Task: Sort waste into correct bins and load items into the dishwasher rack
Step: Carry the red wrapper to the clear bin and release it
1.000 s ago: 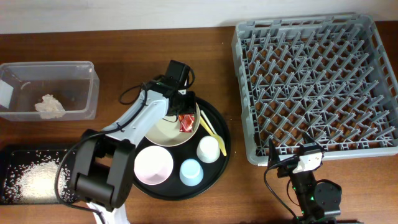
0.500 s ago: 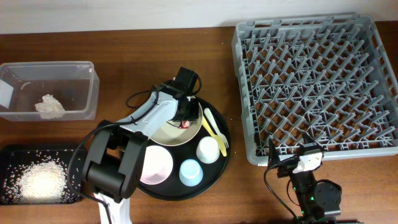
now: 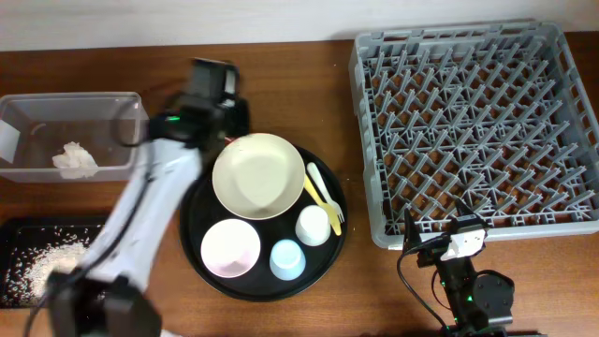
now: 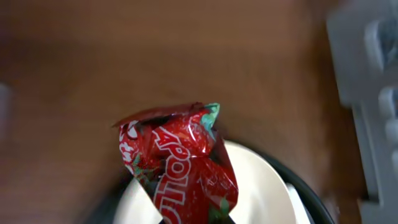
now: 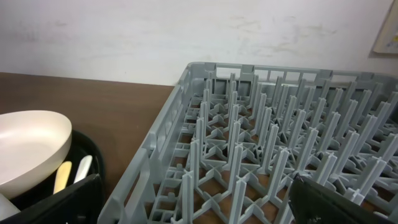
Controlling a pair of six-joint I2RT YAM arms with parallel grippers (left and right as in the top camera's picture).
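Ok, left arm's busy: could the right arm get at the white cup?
Probably yes: the white cup stands uncovered on the right of the round tray, and the left gripper, holding the wrapper, is away just behind the white bowl.

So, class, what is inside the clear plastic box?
One crumpled white tissue lies in the clear box, near its front wall. Nothing else shows on its floor. The blurred left arm overlaps the box's right edge, hiding that corner.
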